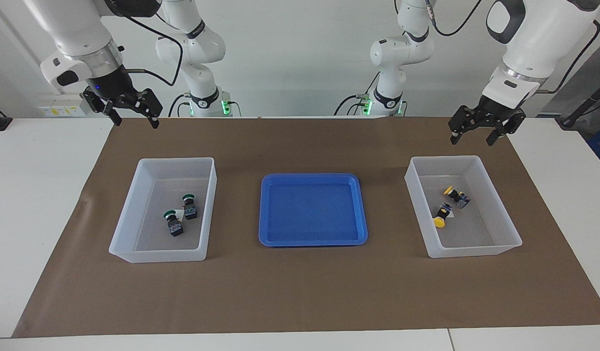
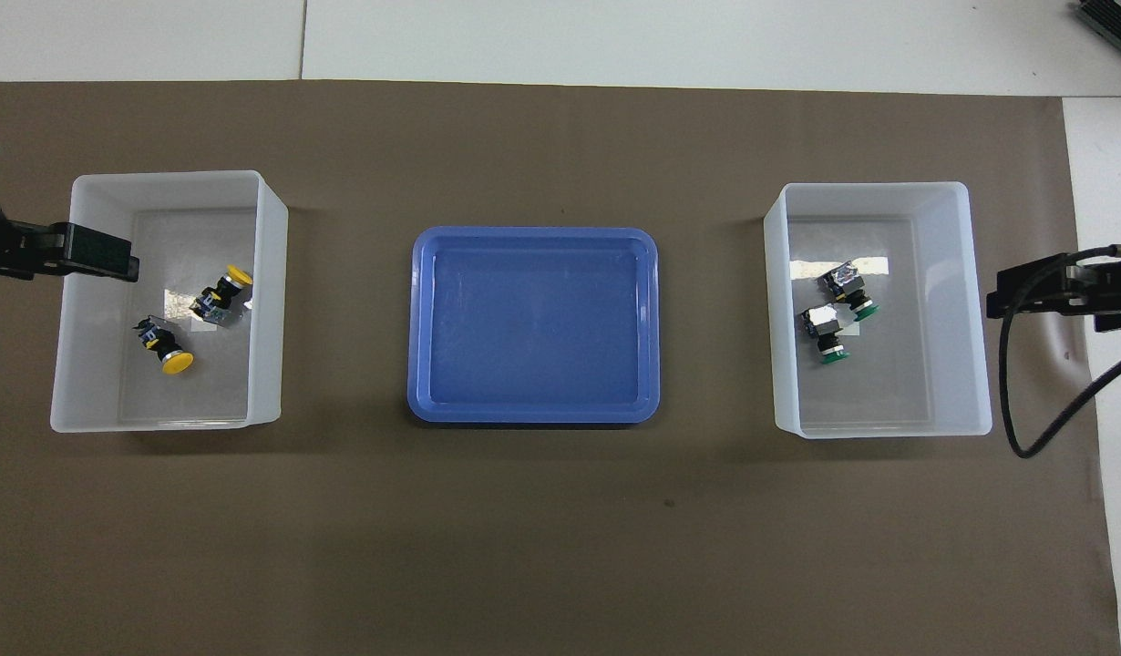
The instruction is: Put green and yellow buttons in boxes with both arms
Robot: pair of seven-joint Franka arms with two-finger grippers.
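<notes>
Left claw [image 1: 479, 134] hung spread wide and empty above the brown mat's robot-side edge, beside the box [image 1: 505, 229] at the left arm's end of the worktop [image 1: 27, 195]. Right claw [image 1: 130, 116] likewise wide, holding nothing, raised over the mat's robot-side corner. Two yellow buttons [image 1: 449, 207] lay in that box, two green buttons [image 1: 180, 214] in the other box [image 1: 129, 229]. Blue tray [image 1: 266, 209] between, with bare mat all around.

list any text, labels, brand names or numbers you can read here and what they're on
No text can be read in either view.
White label in the box with the green buttons: too small to read.
White label in the box with the yellow buttons: too small to read.
Round badges on the two arm bases: a mark shows, not legible.
Blue tray: no marking visible.
</notes>
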